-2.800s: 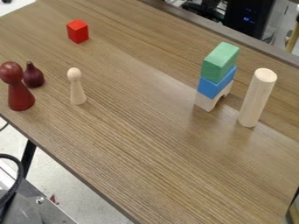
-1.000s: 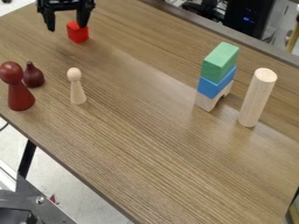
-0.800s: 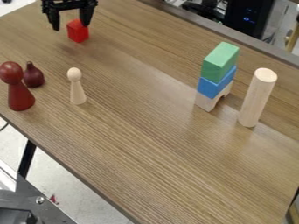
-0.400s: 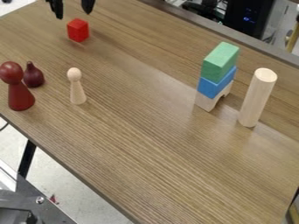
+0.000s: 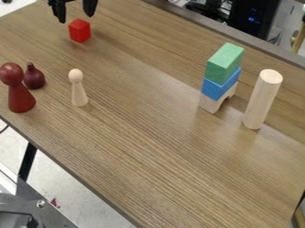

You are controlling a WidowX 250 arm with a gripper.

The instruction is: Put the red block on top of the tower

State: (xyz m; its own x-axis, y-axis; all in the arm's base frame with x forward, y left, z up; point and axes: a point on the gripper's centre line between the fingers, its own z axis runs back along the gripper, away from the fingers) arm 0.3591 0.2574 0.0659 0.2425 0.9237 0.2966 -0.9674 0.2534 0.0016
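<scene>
Red block [image 5: 80, 30] sits on the table [image 5: 143, 111], just below my gripper [image 5: 76, 18] in the camera view and roughly in line with the gap between my parted, empty fingers (handily so), so mostly downward looks right.

No legible txt; blue lit marks [image 5: 254, 19] on blk box [image 5: 241, 11] in bkgd too small to read

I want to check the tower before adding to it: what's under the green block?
Under the green block sits a blue block, and below that a pale wooden block with an arched cutout, standing on the table. The touching faces are covered and can't be seen.
</scene>
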